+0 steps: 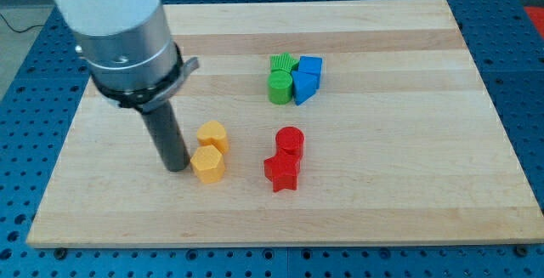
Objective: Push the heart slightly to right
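Observation:
Two yellow blocks sit left of the board's middle. The upper yellow block [212, 133] looks like the heart, though its outline is hard to make out. The lower yellow block [208, 164] looks like a hexagon and touches it from below. My tip [176, 167] rests on the board just left of the lower yellow block, very close to it or touching; I cannot tell which. The heart is up and to the right of the tip.
A red cylinder [290, 140] and a red star [281, 173] sit together right of the yellow pair. A green star [282, 62], green cylinder [279, 87], blue cube [309, 67] and blue triangular block [303, 89] cluster at upper middle. The wooden board [408, 184] lies on a blue perforated table.

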`<action>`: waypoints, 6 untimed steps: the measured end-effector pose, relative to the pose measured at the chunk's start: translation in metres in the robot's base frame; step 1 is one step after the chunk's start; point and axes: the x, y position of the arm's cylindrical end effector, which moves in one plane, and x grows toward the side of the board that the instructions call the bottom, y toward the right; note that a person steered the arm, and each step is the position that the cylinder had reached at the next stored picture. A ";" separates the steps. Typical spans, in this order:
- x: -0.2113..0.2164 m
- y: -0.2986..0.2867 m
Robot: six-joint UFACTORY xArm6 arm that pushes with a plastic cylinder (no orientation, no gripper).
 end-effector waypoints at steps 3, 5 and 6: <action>-0.049 0.000; -0.049 0.074; -0.049 0.072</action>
